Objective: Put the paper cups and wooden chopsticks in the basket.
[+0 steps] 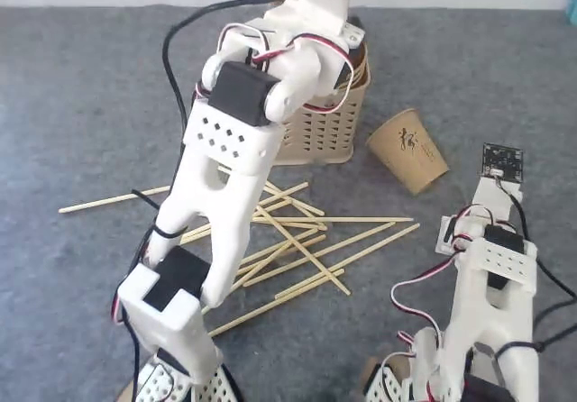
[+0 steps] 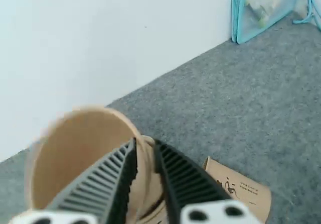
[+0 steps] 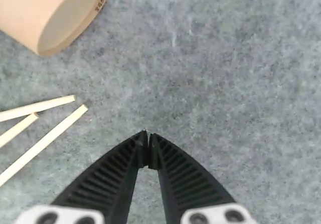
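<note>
Paper cup clamped in left pincer, second cup lying by one basket, dozen-odd chopsticks scattered, right pincer closed, empty.

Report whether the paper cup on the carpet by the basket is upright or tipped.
Tipped: the paper cup lies on its side on the carpet beside the basket, side wall down.

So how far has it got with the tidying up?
Early on, it seems. Done: nothing I can confirm, since the left arm hides the inside of the basket. In hand: the left gripper is shut on one paper cup, up by the basket. Left: the second paper cup lies on its side on the carpet, and the chopsticks lie scattered there.
</note>
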Motion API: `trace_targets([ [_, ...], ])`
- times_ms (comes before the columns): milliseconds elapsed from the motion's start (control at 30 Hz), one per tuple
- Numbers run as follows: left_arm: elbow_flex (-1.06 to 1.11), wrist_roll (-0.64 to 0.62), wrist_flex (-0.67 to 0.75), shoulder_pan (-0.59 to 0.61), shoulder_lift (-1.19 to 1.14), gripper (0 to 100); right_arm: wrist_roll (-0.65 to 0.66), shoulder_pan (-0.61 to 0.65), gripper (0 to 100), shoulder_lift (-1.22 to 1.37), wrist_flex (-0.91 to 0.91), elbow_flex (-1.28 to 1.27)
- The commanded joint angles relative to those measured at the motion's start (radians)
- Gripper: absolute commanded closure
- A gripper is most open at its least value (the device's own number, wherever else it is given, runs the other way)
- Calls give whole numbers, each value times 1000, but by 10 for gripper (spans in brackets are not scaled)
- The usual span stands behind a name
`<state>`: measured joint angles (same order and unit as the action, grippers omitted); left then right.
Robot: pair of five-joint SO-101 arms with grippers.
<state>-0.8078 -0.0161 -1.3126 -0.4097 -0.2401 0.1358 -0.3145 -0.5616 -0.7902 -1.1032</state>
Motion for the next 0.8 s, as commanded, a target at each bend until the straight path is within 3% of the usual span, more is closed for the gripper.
trace_targets([
  [0, -21, -91, -14, -6, 21, 776, 12, -7, 987, -45, 4, 28],
  [167, -193, -107, -140, 3, 21, 769, 8, -12, 987, -45, 18, 26],
  [333, -532, -114, -437, 87, 21, 784, 5, -13, 987, -45, 21, 26],
  [433, -582, -149, -450, 196, 41, 829, -17, -19, 987, -45, 15, 31],
  [533, -469, -169, -448, 333, 127, 861, -80, -67, 986, -47, -1, 54],
  [767, 62, -167, -445, 445, 419, 863, -107, -81, 984, -47, -64, 127],
])
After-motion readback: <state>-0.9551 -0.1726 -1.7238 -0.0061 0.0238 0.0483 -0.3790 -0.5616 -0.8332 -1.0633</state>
